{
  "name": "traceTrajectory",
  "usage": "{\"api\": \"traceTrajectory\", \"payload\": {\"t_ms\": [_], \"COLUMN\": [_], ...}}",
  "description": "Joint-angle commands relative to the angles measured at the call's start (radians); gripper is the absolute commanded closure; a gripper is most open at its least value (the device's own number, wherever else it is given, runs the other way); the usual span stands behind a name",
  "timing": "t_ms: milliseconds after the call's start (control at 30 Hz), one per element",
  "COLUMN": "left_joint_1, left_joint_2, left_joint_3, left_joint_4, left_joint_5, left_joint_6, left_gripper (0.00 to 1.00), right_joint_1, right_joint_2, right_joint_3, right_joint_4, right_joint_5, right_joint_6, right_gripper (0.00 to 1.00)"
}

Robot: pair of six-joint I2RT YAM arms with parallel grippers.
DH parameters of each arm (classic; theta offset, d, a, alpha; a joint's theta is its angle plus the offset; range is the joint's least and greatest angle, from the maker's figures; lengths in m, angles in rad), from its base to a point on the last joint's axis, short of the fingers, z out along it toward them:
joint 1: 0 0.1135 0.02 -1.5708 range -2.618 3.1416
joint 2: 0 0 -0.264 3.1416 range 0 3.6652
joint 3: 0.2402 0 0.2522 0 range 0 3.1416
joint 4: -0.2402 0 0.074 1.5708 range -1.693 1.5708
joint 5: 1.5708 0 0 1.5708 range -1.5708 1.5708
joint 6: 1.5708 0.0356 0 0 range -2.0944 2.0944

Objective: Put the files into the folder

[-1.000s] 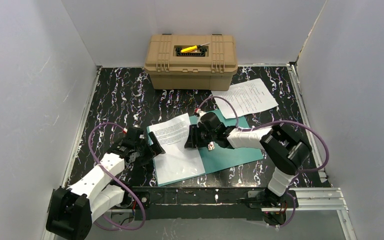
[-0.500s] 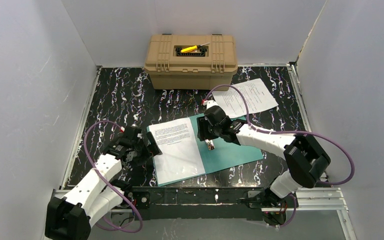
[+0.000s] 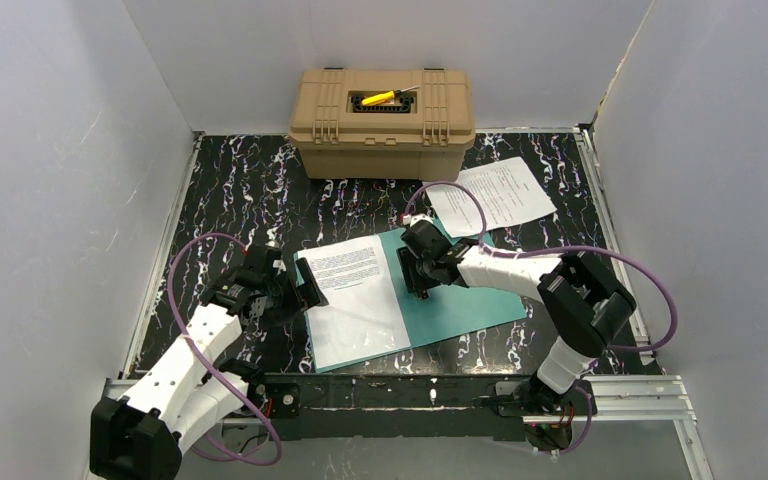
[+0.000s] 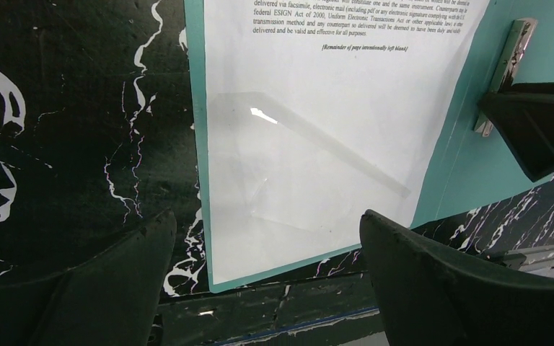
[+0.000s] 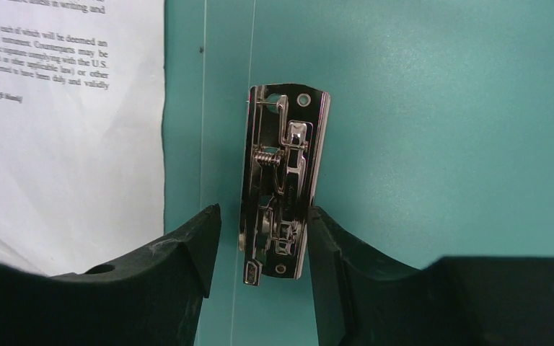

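Note:
The teal folder [image 3: 470, 300] lies open on the table. One white printed sheet [image 3: 355, 300] lies flat on its left leaf; it also shows in the left wrist view [image 4: 310, 144]. The second sheet [image 3: 490, 193] lies on the table at the back right, outside the folder. My right gripper [image 3: 415, 275] is low over the folder's metal clip [image 5: 281, 194]; its open jaws [image 5: 263, 213] straddle the clip's near end, holding nothing. My left gripper [image 3: 305, 290] is open [image 4: 267, 216] and empty, above the sheet's near left corner and the folder's edge [image 4: 195, 144].
A tan toolbox [image 3: 382, 120] with a yellow tool [image 3: 378, 98] on its lid stands at the back centre. White walls close in left, right and back. A metal rail [image 3: 440, 390] runs along the near edge.
My right gripper has moved right, from the sheet's right edge to over the metal clip. The sheet now lies flat on the left leaf. The left gripper has barely shifted.

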Motion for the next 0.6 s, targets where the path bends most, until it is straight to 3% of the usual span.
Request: {"api": "traceTrajectory", "payload": {"t_ms": [0,367,567], "left_joint_1": [0.001,0.001,0.002], "left_joint_2": [-0.008,0.006,0.039], "left_joint_3": [0.031,0.048,0.072], "left_joint_4": [-0.041,-0.042,-0.043], "left_joint_5": [0.039,0.061,0.087], "left_joint_6": [0.027,0.042,0.061], "left_gripper": [0.02,0.02,0.02], "right_joint_1": [-0.003,-0.001,0.018], "right_joint_2": [0.027,0.039,0.059], "right_joint_3": [0.039,0.004,0.007], "right_joint_4": [-0.008,0.040,0.071], "right_joint_5": [0.021,-0.022,-0.025], "right_joint_6": [0.012,0.087,0.155], "right_gripper": [0.46,0.75,0.82]}}
